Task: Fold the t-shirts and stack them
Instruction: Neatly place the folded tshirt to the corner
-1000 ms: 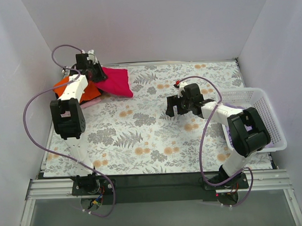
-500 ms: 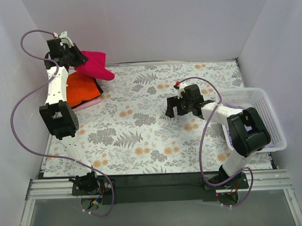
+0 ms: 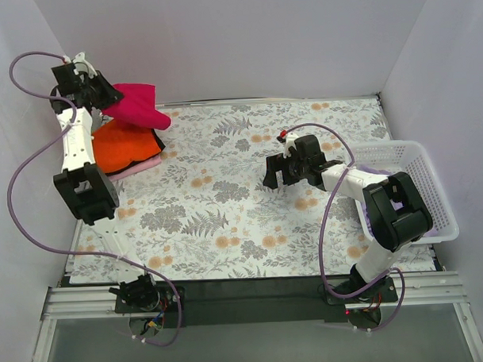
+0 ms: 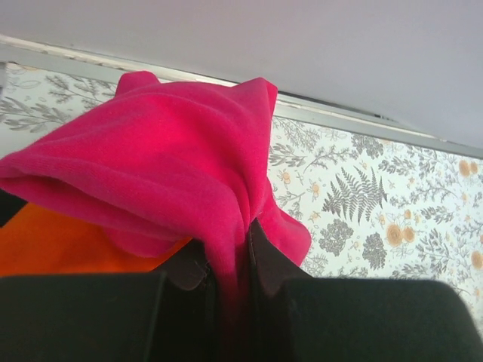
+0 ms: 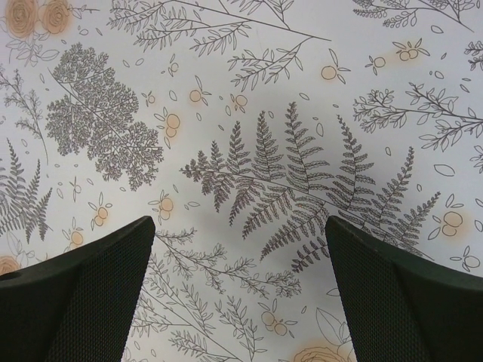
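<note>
The left gripper (image 3: 102,97) was raised at the far left corner of the table (image 3: 227,209), close to the back wall (image 3: 245,46). Its jaws were nearly closed, pinching a fold of the magenta shirt (image 3: 140,107). In the left wrist view the cloth ran down into the narrow slit at the gripper (image 4: 230,260), with 1 black finger (image 4: 266,260) pressed against each side. The rest of the shirt hung out beyond the fingers as a loose bunch, clear of the table.

Under that bunch lay the orange shirt (image 3: 125,144), folded and flat. It rested on a black shirt and, below that, the pink shirt (image 3: 143,163), of which only a thin edge showed along the near side. These 3 formed a stack at the far left of the table. The left wrist view caught a patch of orange (image 4: 68,249) just below the magenta cloth (image 4: 166,166).

The right gripper (image 3: 282,176) was over the middle right of the table, well apart from the stack. Its jaws were spread wide and held nothing. In the right wrist view its 2 fingers (image 5: 83,302) framed only the fern and flower print of the table cover (image 5: 287,166).

A white lattice basket (image 3: 434,192) stood at the right edge of the table, beside the right arm.
</note>
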You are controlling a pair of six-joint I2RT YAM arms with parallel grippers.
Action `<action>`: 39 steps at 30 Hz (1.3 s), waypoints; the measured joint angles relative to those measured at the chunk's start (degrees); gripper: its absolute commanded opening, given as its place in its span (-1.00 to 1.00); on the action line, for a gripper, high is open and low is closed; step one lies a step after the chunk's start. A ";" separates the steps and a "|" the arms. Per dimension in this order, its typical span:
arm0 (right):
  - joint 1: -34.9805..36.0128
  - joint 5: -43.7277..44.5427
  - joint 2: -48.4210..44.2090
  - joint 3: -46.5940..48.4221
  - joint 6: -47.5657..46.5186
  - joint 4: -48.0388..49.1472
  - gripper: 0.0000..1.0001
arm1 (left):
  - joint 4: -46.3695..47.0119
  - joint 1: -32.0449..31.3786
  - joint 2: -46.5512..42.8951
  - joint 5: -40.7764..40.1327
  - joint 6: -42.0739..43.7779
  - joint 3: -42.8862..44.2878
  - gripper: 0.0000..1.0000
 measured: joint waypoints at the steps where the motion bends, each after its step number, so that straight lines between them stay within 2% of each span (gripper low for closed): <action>1: 0.00 -0.04 0.00 0.00 0.04 0.22 0.71 | -0.22 0.48 0.00 0.28 -0.09 0.39 -1.00; 5: 0.02 -0.07 0.00 0.00 0.04 0.63 0.71 | 0.00 2.71 -0.13 1.70 -0.70 2.21 -1.00; 8: 0.02 -0.46 0.04 0.02 0.07 0.66 0.71 | 1.27 3.80 -1.05 2.05 -1.31 0.02 -1.00; 11: 0.04 -0.92 0.33 0.02 0.11 0.72 0.71 | 3.63 4.04 -3.65 2.29 -1.84 -6.91 -1.00; 17: 0.26 -1.90 1.18 0.02 0.37 0.72 0.71 | 8.83 4.11 -11.54 1.86 -4.00 -26.80 -1.00; 20: 0.37 -1.95 1.18 0.02 0.50 0.98 0.71 | 10.14 4.13 -14.51 -0.35 -4.57 -31.41 -1.00; 27: 0.72 -2.08 1.18 0.02 0.66 1.05 0.71 | 11.52 4.13 -20.11 -8.50 -4.76 -33.18 -1.00; 34: 0.85 -2.12 1.18 0.02 0.66 1.05 0.71 | 11.50 4.13 -20.28 -16.39 -4.79 -33.62 -1.00; 39: 1.11 -2.10 1.18 0.02 0.68 1.03 0.71 | 12.59 4.15 -20.31 -20.24 -5.88 -37.64 -1.00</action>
